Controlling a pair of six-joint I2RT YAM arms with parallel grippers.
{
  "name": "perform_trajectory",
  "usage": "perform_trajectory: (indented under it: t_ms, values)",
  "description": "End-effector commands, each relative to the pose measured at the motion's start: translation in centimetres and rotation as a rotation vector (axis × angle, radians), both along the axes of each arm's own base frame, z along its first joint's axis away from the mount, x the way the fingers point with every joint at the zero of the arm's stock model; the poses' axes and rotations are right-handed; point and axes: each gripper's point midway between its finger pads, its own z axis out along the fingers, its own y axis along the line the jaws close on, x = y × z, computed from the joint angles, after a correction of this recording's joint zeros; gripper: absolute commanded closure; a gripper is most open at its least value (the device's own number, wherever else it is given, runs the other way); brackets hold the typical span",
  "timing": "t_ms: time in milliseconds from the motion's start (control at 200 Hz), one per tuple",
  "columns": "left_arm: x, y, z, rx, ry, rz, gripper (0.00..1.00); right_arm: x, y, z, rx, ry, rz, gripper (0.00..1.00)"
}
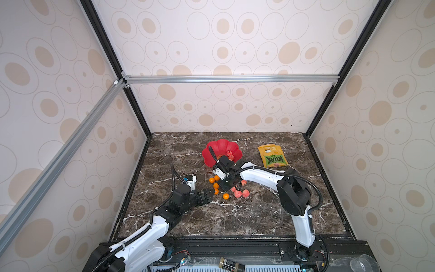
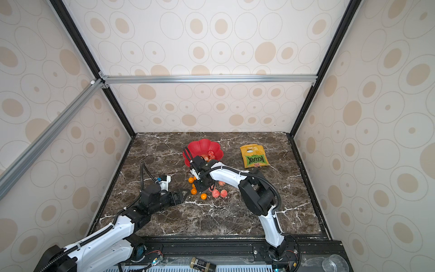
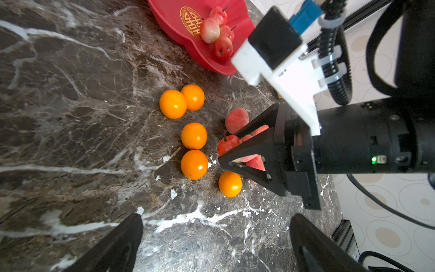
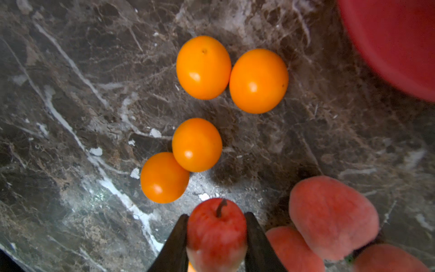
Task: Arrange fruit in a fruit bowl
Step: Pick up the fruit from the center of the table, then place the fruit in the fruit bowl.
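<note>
Top views: the right arm reaches low across the dark brown marble worktop [image 1: 235, 219] with its wrist bent down, so the right gripper [image 1: 232, 187] points into the loose fruit. The arm covers the near rim of the glossy red flower-shaped bowl [image 1: 219, 147], which sits centre-back with a few pink-red stemmed fruits [image 1: 230, 155] inside. The left arm lies low, with the left gripper [image 1: 210, 193] level and its tips just beside the small bright orange round fruits [image 1: 226, 196]. A yellow-green snack bag [image 1: 273, 156] lies flat to the right of the bowl, well apart. Left wrist view: the left jaws are spread wide with nothing between them. This view shows five orange fruits, four stemmed fruits by the bowl's gold mark [image 3: 190, 20], and the right jaws straddling a small red stemmed fruit [image 3: 227, 144]. Right wrist view: the right jaws press both sides of that fruit, gripping it. Cannot tell if it is off the worktop. Four orange fruits lie beyond the jaw tips, fuzzy pink peach-like fruits [image 4: 334, 216] lie just beside, and the bowl edge is near.
</note>
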Motion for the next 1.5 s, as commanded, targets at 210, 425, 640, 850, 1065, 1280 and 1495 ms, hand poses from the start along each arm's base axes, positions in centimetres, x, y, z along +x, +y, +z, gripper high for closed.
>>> perform_trajectory:
  t_ms: [210,425,640,850,1065,1280,1495]
  values:
    - [2.7,-1.5,5.2,-0.012,-0.131,-0.023,0.02,1.1,-0.2,5.4,0.048,-0.114,-0.033,0.66]
    - [4.8,-1.9,7.4,-0.021,-0.190,-0.015,0.02,3.0,-0.6,7.2,0.078,-0.148,-0.068,0.66]
    - [7.2,-1.3,8.1,-0.010,-0.213,0.008,0.02,5.9,-0.8,8.4,0.098,-0.169,-0.110,0.66]
    - [9.7,-1.0,8.6,0.026,-0.247,0.046,0.02,8.9,-0.9,8.9,0.131,-0.185,-0.168,0.66]
    - [12.6,-1.5,8.4,0.027,-0.249,0.046,0.02,12.4,-1.1,7.9,0.095,-0.221,-0.213,0.67]
    - [15.2,-1.1,8.3,0.023,-0.258,0.072,0.02,15.7,-1.0,6.8,0.045,-0.261,-0.236,0.67]
    - [17.4,-0.9,7.9,0.022,-0.263,0.098,0.02,18.5,-0.6,5.9,0.023,-0.287,-0.241,0.67]
